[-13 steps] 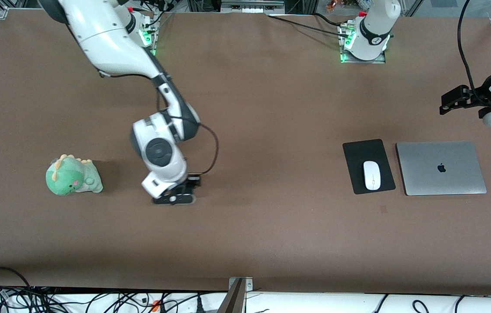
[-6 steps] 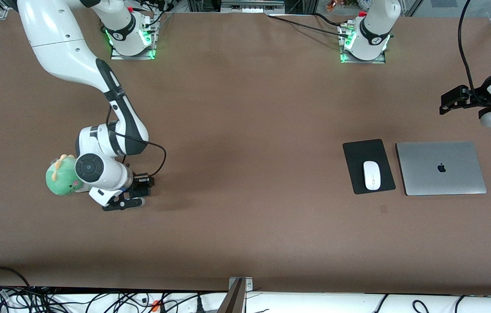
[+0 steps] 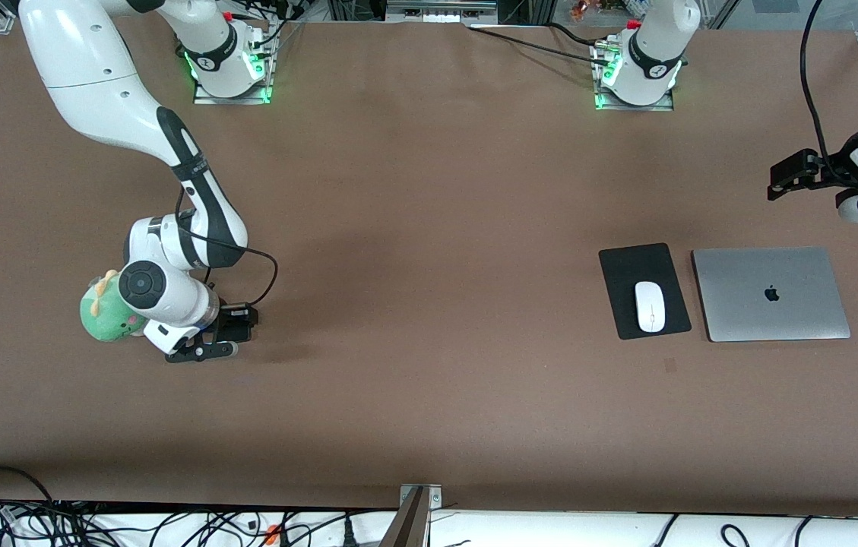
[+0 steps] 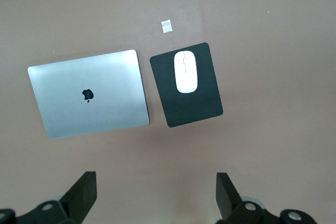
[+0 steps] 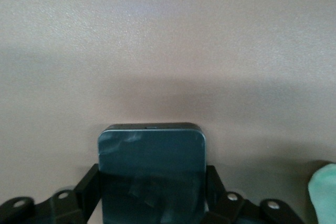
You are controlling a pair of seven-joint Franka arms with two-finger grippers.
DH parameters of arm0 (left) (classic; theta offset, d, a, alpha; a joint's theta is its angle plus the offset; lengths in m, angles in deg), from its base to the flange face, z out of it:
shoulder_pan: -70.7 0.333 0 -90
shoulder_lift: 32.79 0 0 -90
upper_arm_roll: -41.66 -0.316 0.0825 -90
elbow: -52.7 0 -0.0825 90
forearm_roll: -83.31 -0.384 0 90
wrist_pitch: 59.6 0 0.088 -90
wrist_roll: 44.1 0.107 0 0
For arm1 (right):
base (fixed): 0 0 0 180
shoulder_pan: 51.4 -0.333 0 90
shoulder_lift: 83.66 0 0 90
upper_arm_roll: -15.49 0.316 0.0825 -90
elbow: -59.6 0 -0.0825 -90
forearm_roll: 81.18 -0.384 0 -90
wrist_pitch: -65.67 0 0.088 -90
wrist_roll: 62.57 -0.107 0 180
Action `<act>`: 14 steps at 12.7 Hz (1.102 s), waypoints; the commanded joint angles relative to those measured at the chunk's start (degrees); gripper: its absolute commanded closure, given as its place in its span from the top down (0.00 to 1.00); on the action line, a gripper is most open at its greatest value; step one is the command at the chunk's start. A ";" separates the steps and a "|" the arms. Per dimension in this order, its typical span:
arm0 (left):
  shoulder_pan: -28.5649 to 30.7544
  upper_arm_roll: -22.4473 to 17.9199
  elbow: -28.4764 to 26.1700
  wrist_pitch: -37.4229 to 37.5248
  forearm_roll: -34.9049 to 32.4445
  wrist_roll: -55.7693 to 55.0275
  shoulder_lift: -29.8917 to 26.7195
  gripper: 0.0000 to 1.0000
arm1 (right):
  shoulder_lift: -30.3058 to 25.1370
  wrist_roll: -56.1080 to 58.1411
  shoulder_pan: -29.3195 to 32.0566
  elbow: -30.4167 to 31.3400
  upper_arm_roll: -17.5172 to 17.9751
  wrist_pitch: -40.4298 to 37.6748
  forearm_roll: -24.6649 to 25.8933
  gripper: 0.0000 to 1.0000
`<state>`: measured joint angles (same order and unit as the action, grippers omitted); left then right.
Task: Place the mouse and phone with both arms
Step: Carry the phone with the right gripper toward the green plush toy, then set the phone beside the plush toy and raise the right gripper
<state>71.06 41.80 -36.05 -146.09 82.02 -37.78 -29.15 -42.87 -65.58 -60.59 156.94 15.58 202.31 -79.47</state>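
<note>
My right gripper (image 3: 202, 351) is shut on the phone (image 5: 151, 163), a flat black rectangle with rounded corners clamped between both fingers (image 5: 90, 182). It holds the phone low over the table beside the green plush toy (image 3: 103, 313). The phone is hidden under the hand in the front view. The white mouse (image 3: 650, 306) lies on the black mouse pad (image 3: 630, 266) next to the silver laptop (image 3: 770, 292). My left gripper (image 3: 789, 176) is open and empty, waiting high over the left arm's end of the table. Its wrist view shows the mouse (image 4: 186, 72) and the open gripper (image 4: 156, 182).
The plush toy's edge shows in the right wrist view (image 5: 323, 182), close to the right hand. The laptop (image 4: 89, 95) and mouse pad (image 4: 197, 111) lie side by side. A small pale mark (image 4: 166, 25) is on the table by the pad.
My right arm has swung toward its own end of the table with the phone, from mid-table to right beside the plush toy. The left arm has not moved.
</note>
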 commanded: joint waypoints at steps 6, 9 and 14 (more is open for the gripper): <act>-0.09 0.64 0.16 0.62 -3.54 1.50 -0.13 1.00 | -20.10 -7.53 0.31 0.41 3.33 -17.85 -2.67 1.00; 0.08 0.56 0.16 0.62 -3.10 1.76 -0.13 1.00 | -29.69 -7.62 0.31 -0.04 3.25 -29.64 -2.67 1.00; 0.08 0.56 0.16 0.62 -2.84 1.85 -0.13 1.00 | -36.57 -3.85 2.77 -0.74 2.63 -40.91 -2.32 1.00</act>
<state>71.04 42.24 -36.06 -146.08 79.79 -37.13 -29.12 -78.58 -71.67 -59.70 155.35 17.95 162.93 -81.26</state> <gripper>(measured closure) 0.000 0.000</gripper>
